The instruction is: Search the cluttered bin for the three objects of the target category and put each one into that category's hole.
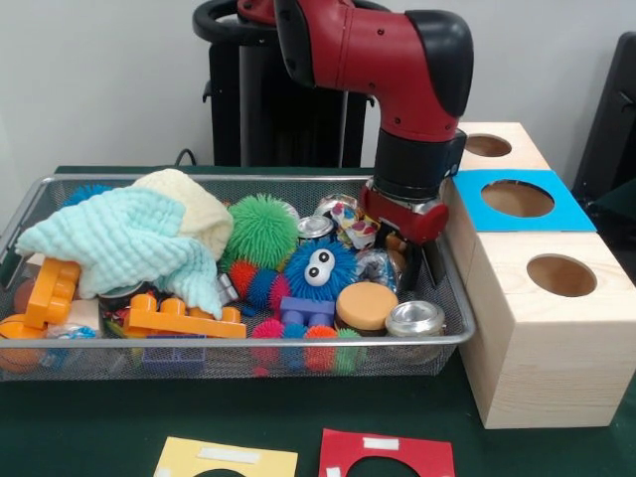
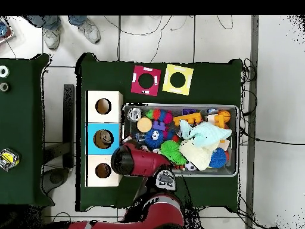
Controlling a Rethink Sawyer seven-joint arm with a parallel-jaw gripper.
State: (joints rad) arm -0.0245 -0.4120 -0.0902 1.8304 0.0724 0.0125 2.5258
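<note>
Lengthwise, the bin (image 1: 452, 340) runs at right angles to the row of boxes (image 1: 542, 328).

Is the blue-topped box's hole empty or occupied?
Cannot tell. The blue-topped box shows only a brown interior in the front view; from overhead its hole looks dark, contents unclear.

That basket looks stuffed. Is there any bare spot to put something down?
Hardly inside the bin: toys and cloths cover its floor. Bare green table lies in front of it, beside the yellow card and red card. The gripper crowds the end by the boxes.
</note>
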